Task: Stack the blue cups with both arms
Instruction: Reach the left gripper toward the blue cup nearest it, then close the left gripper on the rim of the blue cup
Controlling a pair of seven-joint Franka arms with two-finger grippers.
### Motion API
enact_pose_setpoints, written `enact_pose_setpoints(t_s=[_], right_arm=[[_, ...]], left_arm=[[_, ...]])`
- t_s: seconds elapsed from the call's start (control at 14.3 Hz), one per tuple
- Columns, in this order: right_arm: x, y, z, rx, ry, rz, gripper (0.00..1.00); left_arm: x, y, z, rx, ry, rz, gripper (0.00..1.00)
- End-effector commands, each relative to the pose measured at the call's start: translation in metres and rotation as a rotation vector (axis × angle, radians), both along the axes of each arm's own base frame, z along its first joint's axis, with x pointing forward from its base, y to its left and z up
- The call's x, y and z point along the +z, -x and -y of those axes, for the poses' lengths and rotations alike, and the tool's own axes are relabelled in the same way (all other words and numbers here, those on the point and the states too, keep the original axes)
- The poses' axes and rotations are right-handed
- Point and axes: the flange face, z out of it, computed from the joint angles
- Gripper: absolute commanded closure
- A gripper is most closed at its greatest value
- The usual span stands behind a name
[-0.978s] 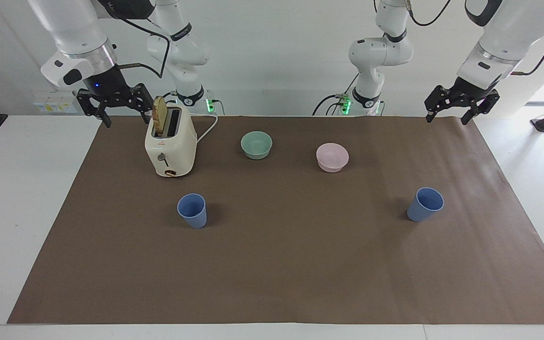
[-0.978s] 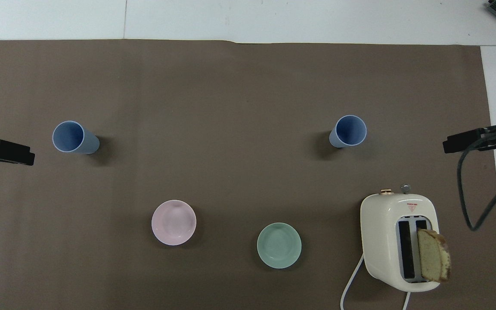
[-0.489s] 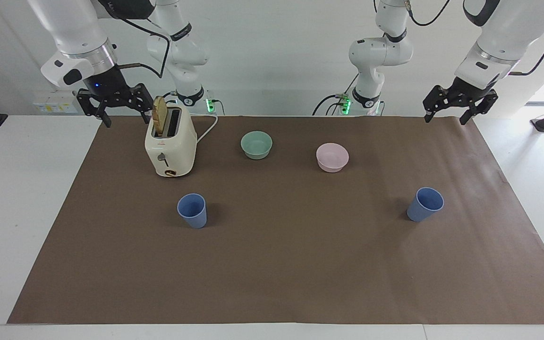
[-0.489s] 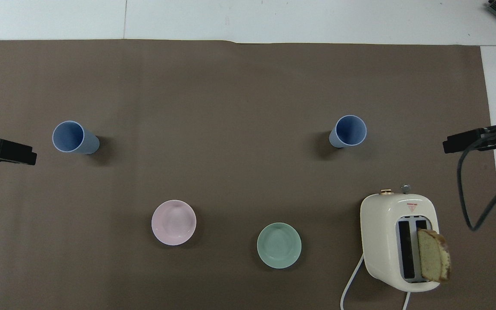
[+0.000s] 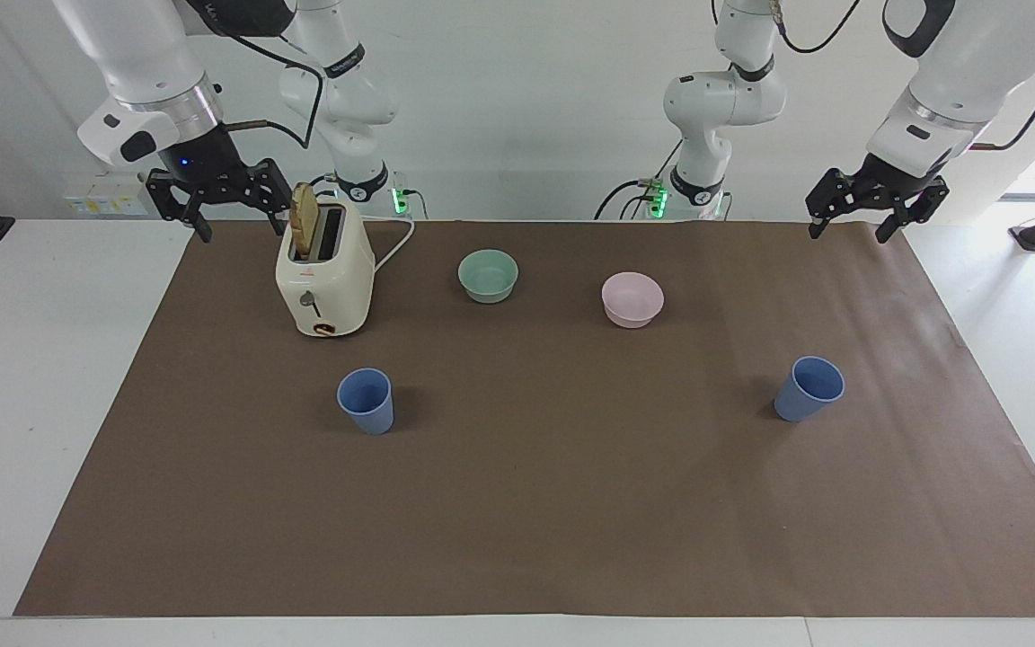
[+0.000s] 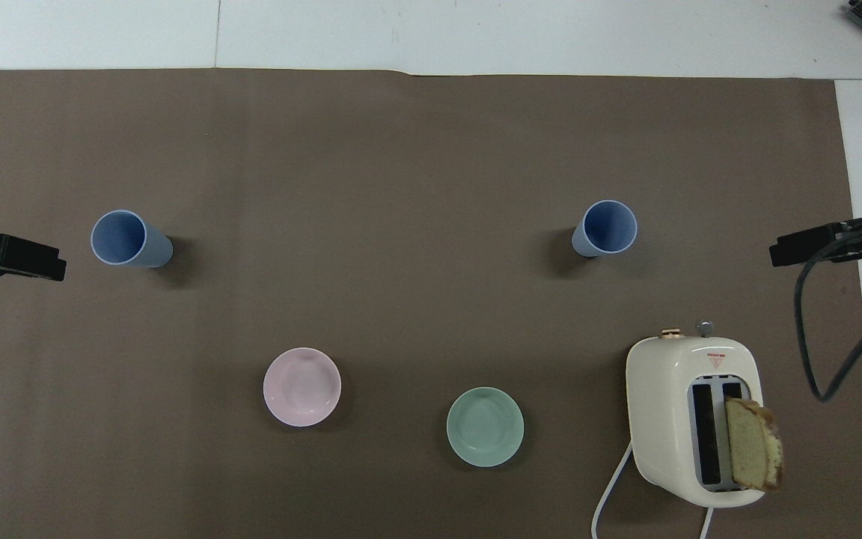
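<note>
- Brown paper mat (image 5: pixel 535 503): two matte blue tapered plastic cups (image 5: pixel 366 400) (image 5: pixel 809 388) upright, well apart, untouched.
- L gripper (image 5: pixel 868 216) shifted slightly vs 1 s ago; R gripper (image 5: pixel 221 208) unchanged; both raised, jaws spread, empty.
- Approach barely begun.

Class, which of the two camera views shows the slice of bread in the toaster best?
The overhead view: the bread shows its whole broad, pale face and brown crust, standing in a slot of the toaster. The facing view shows the bread only as a narrow slice poking up above the toaster.
</note>
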Motion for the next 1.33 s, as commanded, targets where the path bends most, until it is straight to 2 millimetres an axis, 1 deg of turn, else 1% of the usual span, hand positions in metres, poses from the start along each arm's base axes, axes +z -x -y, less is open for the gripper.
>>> enact_pose_setpoints(t_s=[0.0,0.21,0.28,0.35,0.49,0.63,0.7,0.77,0.84,0.98,1.05,1.12,1.26], right_arm=[[0.002,0.005,0.0,0.016,-0.015,0.007,0.0],[0.001,0.004,0.0,0.016,-0.015,0.005,0.0],[0.001,0.004,0.0,0.016,-0.015,0.005,0.0],[0.001,0.004,0.001,0.014,-0.015,0.005,0.0],[0.002,0.005,-0.001,0.017,-0.015,0.007,0.0],[0.001,0.004,0.0,0.016,-0.015,0.005,0.0],[0.001,0.004,0.001,0.014,-0.015,0.005,0.0],[0.002,0.005,0.0,0.016,-0.015,0.007,0.0],[0.002,0.005,0.001,0.014,-0.015,0.007,0.0],[0.002,0.005,0.001,0.014,-0.015,0.007,0.0],[0.001,0.004,0.0,0.016,-0.015,0.005,0.0],[0.002,0.005,0.001,0.014,-0.015,0.007,0.0],[0.001,0.004,0.0,0.016,-0.015,0.005,0.0]], left_arm=[[-0.03,-0.025,-0.006,0.008,0.012,0.029,0.0],[-0.071,-0.035,-0.044,0.073,0.011,0.06,0.0],[-0.082,-0.037,-0.053,0.088,0.011,0.061,0.0],[-0.098,-0.042,-0.06,0.104,0.011,0.056,0.0],[-0.129,-0.05,-0.063,0.116,0.013,0.042,0.0],[-0.161,-0.053,-0.064,0.121,0.013,0.042,0.0],[-0.184,-0.056,-0.065,0.126,0.015,0.034,0.0],[-0.201,-0.058,-0.065,0.129,0.015,0.033,0.0],[-0.209,-0.063,-0.066,0.129,0.015,0.048,0.0],[-0.217,-0.066,-0.069,0.131,0.014,0.051,0.0],[-0.225,-0.068,-0.077,0.143,0.016,0.048,0.0],[-0.235,-0.072,-0.081,0.146,0.015,0.058,0.0],[-0.244,-0.075,-0.08,0.169,0.017,0.063,0.0]])
